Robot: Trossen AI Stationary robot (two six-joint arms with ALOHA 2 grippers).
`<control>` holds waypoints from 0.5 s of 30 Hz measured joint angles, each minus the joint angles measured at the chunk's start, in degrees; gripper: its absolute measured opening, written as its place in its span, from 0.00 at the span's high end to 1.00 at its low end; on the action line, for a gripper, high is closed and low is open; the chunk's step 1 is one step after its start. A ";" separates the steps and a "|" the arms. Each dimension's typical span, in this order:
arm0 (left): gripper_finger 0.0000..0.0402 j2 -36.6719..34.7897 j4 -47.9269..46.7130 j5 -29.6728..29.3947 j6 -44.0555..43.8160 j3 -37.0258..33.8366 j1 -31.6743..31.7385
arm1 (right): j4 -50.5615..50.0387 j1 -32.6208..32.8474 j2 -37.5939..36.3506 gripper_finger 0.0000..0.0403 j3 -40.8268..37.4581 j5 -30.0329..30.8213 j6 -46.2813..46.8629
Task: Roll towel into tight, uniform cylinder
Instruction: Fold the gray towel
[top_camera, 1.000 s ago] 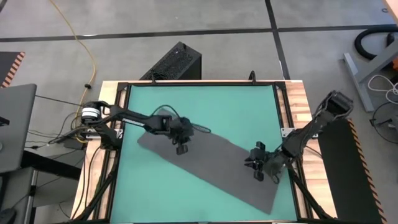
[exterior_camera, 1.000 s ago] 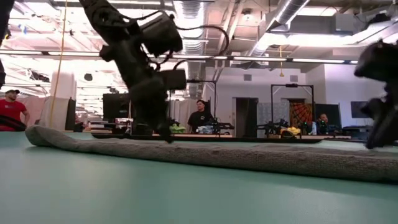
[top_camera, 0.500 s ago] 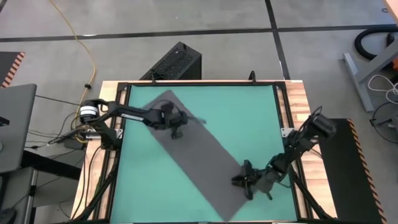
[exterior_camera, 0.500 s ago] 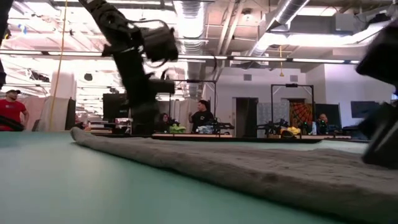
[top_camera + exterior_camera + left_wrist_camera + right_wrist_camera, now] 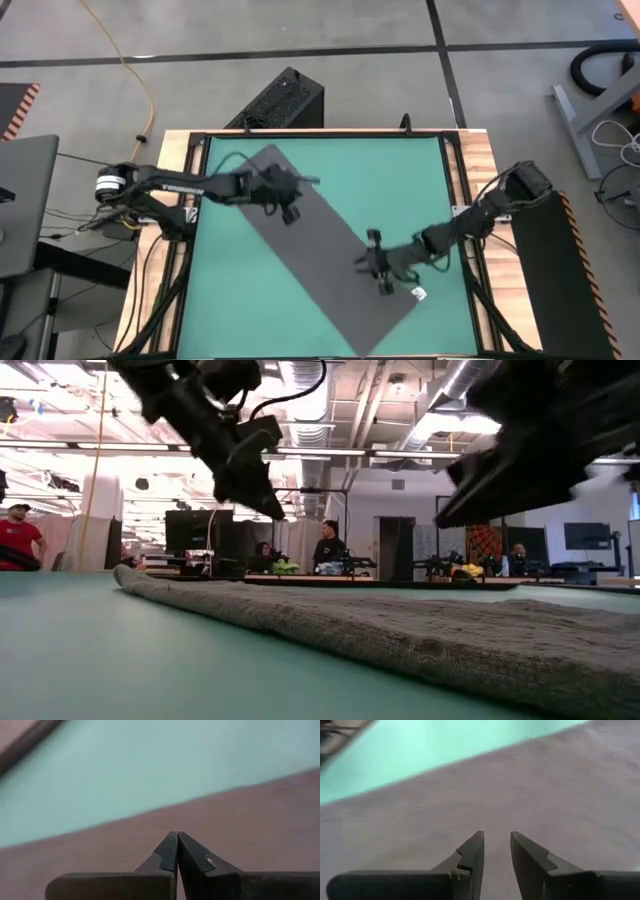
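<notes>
teal table (image 5: 400, 190) holds the towel (image 5: 320, 255), lying flat and slanted across it (no roll started yet, so all the rolling is left). left gripper (image 5: 287, 205) hangs over the far end, fingers pressed together on nothing. right gripper (image 5: 375, 265) hangs over the near end, fingers a little apart.

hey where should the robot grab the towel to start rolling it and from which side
Probably the short edge at the far-left corner of the towel, coming down from above. The cloth lies flat and diagonal on the teal table, so only an edge can be pinched. The left tool, shut, hangs nearest that end; the right tool, slightly open, is over the other half.
</notes>
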 joint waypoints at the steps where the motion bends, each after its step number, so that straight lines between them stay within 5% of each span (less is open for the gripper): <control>1: 1.00 1.25 3.38 -0.31 -1.35 -1.39 -1.62 | 0.86 -2.22 -0.79 0.70 -1.46 -0.70 -0.72; 7: 1.00 10.63 8.89 -3.78 -8.52 -3.33 -8.28 | 11.25 -11.23 1.50 0.70 -8.04 -7.62 -0.04; 15: 1.00 17.21 3.78 -3.04 -15.31 -2.36 -10.36 | 20.23 -7.01 11.46 0.70 -9.15 -10.65 7.84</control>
